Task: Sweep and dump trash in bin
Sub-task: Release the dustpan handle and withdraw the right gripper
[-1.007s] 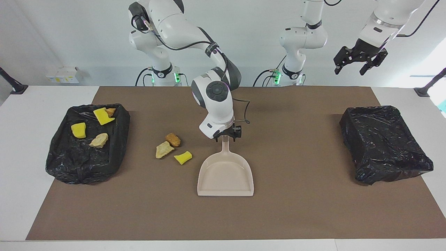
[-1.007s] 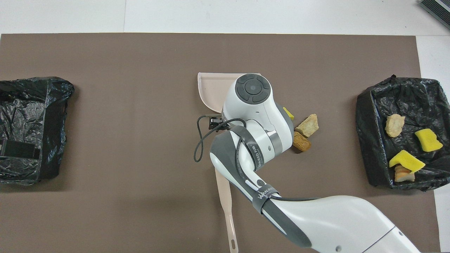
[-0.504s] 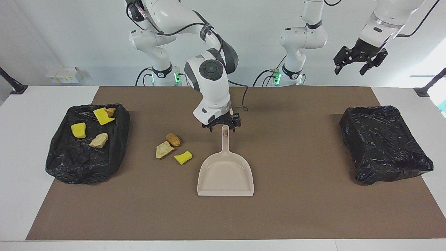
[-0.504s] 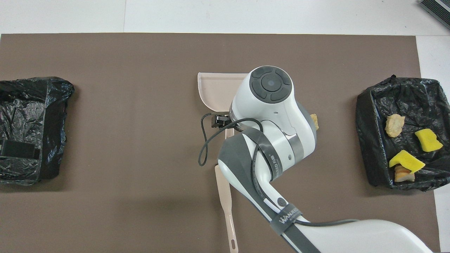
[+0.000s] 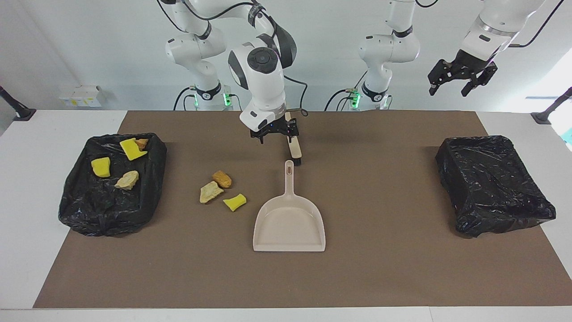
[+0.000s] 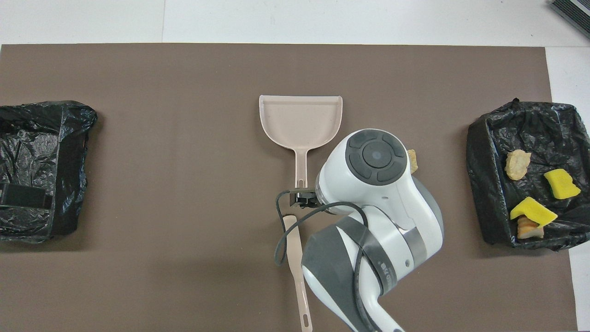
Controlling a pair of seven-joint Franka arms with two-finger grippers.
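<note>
Nearest to me lies the brush (image 5: 293, 145), flat on the worktop (image 5: 380, 277) with its handle end toward my bases. My right hand (image 5: 273, 132) moves well above it with its fingers spread and nothing in them. My left hand (image 5: 460, 79) waits high in the air above the worktop edge at the left arm's end, released as well and holding nothing.

A little farther out sits the dustpan (image 5: 289, 222), empty, its handle pointing toward the brush and its mouth facing away from me.

Beside the dustpan, toward the right arm's end, three pieces of trash are loose on the worktop: an orange-brown chunk (image 5: 221, 179), a tan chunk (image 5: 210, 192) and a yellow sponge piece (image 5: 235, 202), close together.

At the right arm's end, the black-lined bin (image 5: 85, 210) holds four pieces: two yellow sponges (image 5: 101, 167), a tan chunk and a small orange bit. The other bin (image 5: 494, 190) at the left arm's end shows no trash in it.

I judge the job a little past halfway: four pieces binned, three left to sweep into the pan and tip out, with both tools lying free.
</note>
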